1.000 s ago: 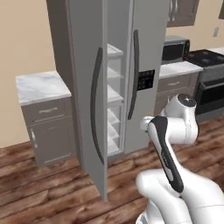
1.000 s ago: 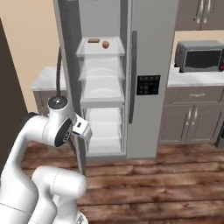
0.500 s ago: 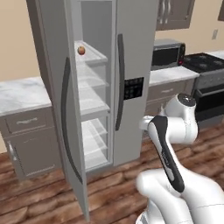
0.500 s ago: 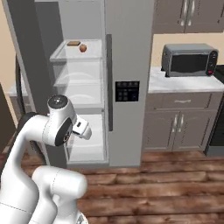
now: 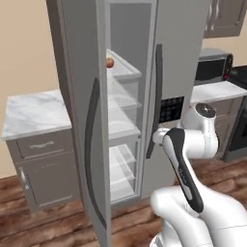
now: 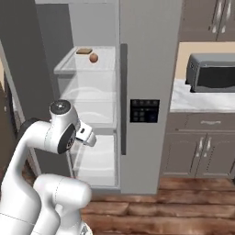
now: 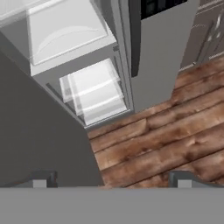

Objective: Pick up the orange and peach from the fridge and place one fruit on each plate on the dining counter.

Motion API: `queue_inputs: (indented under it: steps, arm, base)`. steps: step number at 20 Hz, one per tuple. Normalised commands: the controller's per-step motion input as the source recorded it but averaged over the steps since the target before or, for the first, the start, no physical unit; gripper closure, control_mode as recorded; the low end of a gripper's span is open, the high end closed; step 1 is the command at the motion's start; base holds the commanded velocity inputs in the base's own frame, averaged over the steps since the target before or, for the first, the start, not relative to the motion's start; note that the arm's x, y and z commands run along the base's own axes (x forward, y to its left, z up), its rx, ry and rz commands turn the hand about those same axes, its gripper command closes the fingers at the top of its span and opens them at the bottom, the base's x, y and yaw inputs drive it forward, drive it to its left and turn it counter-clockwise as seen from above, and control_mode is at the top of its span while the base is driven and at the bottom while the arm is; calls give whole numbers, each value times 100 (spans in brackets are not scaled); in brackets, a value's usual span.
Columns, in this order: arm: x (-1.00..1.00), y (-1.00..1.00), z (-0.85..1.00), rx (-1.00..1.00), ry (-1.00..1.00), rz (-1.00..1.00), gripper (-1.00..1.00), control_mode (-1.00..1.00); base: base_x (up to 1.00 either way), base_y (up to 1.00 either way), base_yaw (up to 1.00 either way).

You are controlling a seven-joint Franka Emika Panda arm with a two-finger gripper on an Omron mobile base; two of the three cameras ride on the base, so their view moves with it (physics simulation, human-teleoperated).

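The tall grey fridge stands with its left door swung open toward the robot, the long dark curved handle facing out, and pale translucent shelves and drawers showing inside. On the top shelf a small dull reddish-pink peach sits near the middle, just to the right of a flat brown item too small to identify; from the left side the same peach peeks past the door edge. The white arm is folded close in front of the fridge, below that shelf. The gripper points down at the brown wooden plank floor beside the lowest drawer, its two dark fingertips set wide apart with nothing between them. A grey microwave rests on the marble counter to the right, and a marble-topped drawer cabinet stands to the left.
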Motion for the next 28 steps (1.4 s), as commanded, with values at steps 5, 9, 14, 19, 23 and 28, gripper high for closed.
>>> queue_inputs:
  steps: [5, 9, 14, 19, 23, 28]
  arm:
    - [0, 0, 0, 0, 0, 0, -100, 100]
    - [0, 0, 0, 0, 0, 0, -100, 100]
    - [0, 0, 0, 0, 0, 0, -100, 100]
    - [0, 0, 0, 0, 0, 0, -100, 100]
    - [0, 0, 0, 0, 0, 0, -100, 100]
    - [0, 0, 0, 0, 0, 0, -100, 100]
  base:
    - [66, 0, 17]
    - [70, 0, 18]
    - [64, -7, 18]
    - [49, -24, 17]
    - [50, -23, 18]
    - [52, -17, 16]
